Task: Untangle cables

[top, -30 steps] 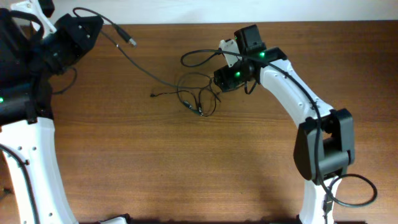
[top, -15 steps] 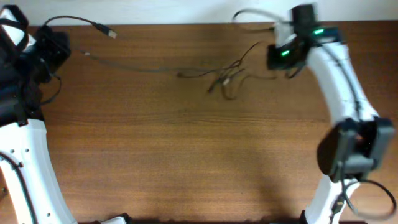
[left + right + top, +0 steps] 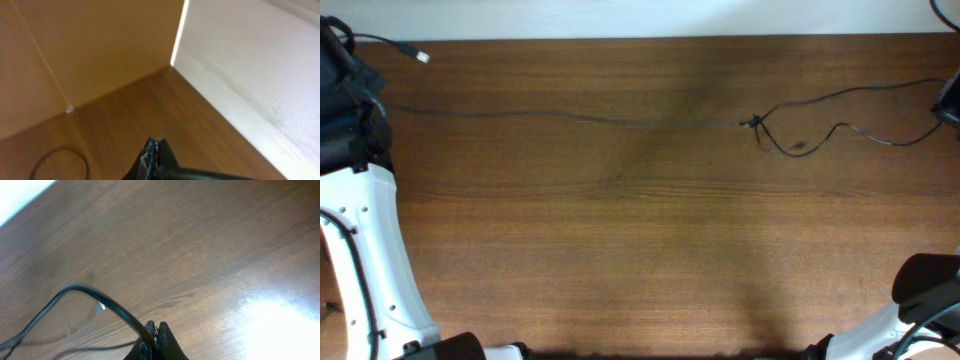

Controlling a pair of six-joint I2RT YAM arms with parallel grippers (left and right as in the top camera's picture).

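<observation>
Pulling-apart step. Left jaws, right jaws pinched tight on cables (image 3: 570,116), taut across worktop (image 3: 640,250); knot (image 3: 752,122) unfreed, so regrasp nearer it.

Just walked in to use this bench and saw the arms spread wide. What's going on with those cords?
Two robot arms are untangling thin black cables on the table. The right gripper is shut on a strand at the far right. The left gripper is shut at the far left, where a long strand runs taut to it, with a plug end nearby. A small knot sits right of centre, so the job isn't finished.
</observation>
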